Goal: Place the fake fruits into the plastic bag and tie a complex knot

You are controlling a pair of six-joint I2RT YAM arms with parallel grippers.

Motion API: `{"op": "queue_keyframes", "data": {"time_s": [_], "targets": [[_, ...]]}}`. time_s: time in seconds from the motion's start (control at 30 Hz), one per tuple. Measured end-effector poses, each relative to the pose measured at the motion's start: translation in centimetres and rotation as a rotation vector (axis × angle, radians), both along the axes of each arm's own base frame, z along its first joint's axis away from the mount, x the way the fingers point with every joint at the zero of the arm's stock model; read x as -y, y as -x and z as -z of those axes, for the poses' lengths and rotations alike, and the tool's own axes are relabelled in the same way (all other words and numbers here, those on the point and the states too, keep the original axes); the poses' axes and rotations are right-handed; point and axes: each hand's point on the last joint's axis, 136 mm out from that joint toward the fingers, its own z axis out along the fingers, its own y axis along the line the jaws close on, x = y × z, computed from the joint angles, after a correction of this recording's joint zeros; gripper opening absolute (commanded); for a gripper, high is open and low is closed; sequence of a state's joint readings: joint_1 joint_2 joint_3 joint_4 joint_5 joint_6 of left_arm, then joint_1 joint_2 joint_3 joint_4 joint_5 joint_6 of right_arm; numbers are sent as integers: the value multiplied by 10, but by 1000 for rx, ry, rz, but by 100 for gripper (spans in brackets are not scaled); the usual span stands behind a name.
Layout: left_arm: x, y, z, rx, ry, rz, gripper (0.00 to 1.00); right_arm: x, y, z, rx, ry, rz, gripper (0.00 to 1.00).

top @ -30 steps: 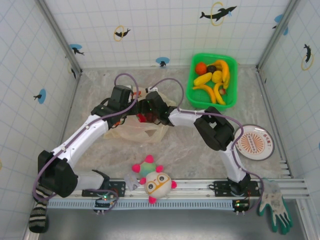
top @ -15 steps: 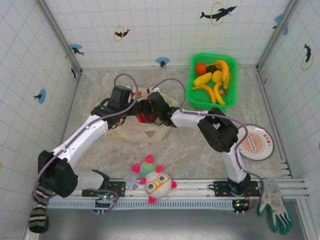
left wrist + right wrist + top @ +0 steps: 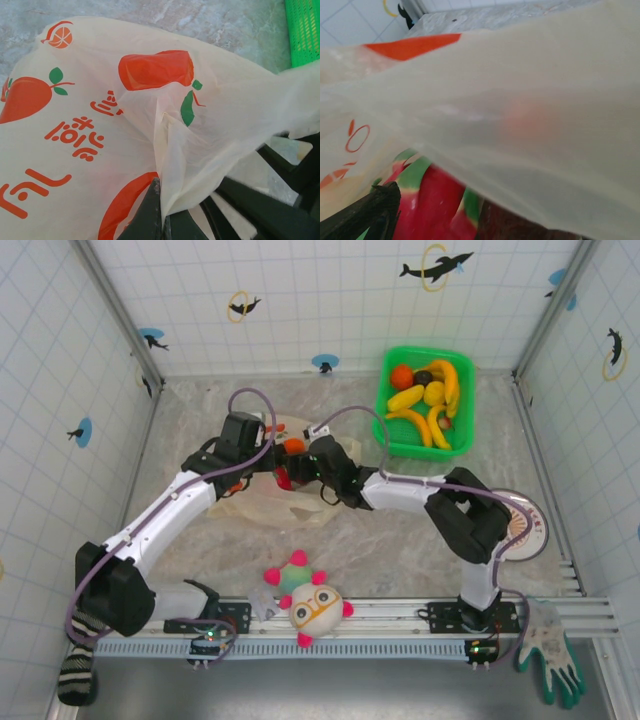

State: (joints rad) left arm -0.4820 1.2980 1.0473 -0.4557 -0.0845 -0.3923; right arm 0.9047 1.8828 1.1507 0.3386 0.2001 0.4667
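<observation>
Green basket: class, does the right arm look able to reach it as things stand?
Probably yes. The green basket sits on open table just beyond the right arm, with nothing standing between them. The right gripper is down at the plastic bag, though, so it would have to draw out first.

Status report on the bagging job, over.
Left claw shut on plastic bag fold. Right claw at the bag, grip unclear behind film. Red fruit beside it; more fruits in green basket.
</observation>
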Motion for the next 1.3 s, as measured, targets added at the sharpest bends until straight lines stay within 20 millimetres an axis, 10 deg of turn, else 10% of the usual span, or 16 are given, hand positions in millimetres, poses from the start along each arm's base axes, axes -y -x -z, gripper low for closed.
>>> {"op": "queue_keyframes", "data": {"time_s": [0.63,0.93,1.3], "targets": [[8,2,1,-3,36,38,0,41,54,-51,35,-9,-102,94],[10,0,-2,9,44,40,0,95,71,-96,84,83,-109,93],[12,-1,-3,13,50,45,0,161,64,-62,-39,223,-277,91]]}}
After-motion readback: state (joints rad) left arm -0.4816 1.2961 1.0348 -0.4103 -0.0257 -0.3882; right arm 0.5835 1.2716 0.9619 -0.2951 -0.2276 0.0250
